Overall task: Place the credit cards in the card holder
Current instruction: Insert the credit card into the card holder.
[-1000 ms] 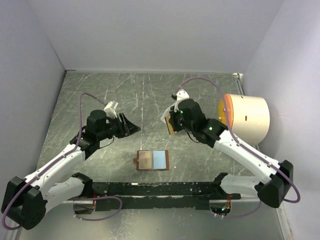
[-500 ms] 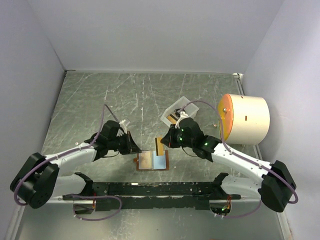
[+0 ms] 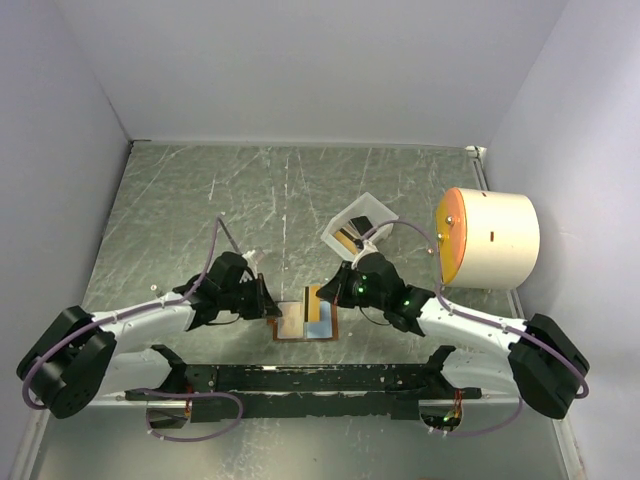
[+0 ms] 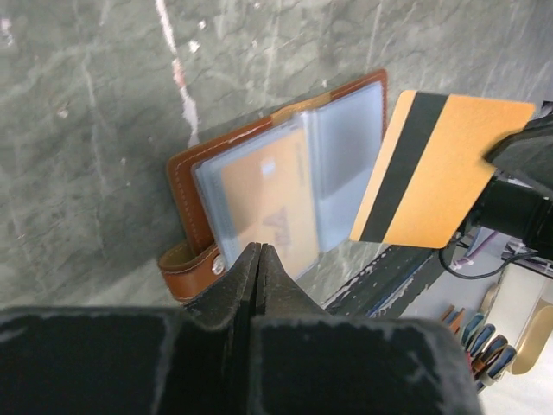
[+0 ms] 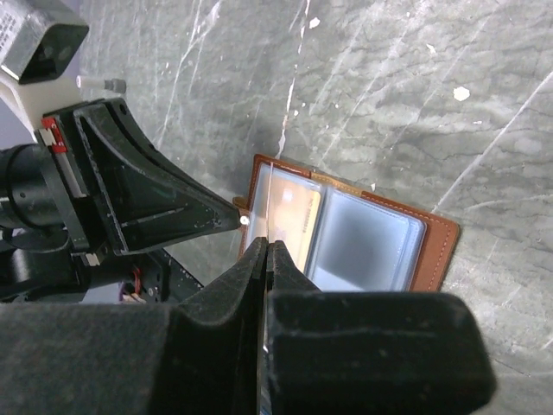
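Note:
The brown card holder (image 3: 321,331) lies open on the table, clear pockets up, its tab (image 4: 186,264) at the left. One orange credit card (image 4: 268,203) sits in its left pocket. My right gripper (image 3: 331,295) is shut on another orange credit card (image 3: 313,301) with a black stripe (image 4: 402,164), held upright over the holder's middle; in the right wrist view this card shows edge-on (image 5: 270,194). My left gripper (image 3: 270,300) is shut and empty, its tips (image 4: 259,251) at the holder's left edge by the tab. A further card (image 3: 347,238) lies in the white tray.
The small white tray (image 3: 370,209) stands behind the holder, to the right. A large cream cylinder with an orange face (image 3: 490,238) lies at the right wall. A black rail (image 3: 300,378) runs along the near edge.
The right gripper carried a card from the tray down over the open holder. The left gripper came down and in to the holder's left edge.

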Controlling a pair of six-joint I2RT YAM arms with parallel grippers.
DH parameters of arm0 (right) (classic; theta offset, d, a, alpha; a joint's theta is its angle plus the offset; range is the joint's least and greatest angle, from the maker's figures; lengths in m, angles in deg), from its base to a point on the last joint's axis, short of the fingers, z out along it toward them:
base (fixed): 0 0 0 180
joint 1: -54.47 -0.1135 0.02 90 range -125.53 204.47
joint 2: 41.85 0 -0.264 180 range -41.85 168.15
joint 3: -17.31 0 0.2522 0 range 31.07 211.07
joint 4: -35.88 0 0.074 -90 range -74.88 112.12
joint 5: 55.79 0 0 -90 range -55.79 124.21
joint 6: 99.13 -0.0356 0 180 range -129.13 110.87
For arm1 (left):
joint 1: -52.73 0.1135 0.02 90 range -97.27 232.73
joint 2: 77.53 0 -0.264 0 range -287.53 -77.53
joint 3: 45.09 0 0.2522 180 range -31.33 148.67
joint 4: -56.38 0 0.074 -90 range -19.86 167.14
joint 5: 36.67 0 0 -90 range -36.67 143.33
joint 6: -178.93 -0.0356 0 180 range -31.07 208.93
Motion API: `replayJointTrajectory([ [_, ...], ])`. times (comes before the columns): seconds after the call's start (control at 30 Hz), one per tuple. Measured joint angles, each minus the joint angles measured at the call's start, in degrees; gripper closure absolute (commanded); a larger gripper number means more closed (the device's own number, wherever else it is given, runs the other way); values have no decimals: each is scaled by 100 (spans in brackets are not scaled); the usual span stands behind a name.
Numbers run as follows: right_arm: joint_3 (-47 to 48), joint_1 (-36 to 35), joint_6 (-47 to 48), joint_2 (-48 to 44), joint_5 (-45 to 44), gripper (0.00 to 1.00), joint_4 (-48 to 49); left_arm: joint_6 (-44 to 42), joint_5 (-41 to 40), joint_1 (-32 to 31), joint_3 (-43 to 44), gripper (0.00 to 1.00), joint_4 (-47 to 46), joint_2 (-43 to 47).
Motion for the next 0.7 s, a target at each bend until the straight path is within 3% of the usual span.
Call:
replayJointTrajectory([
  [0.7, -378, -26, -251, 455, -457, 100, 975, 216, -59, -59, -503, 93, -455, -136],
])
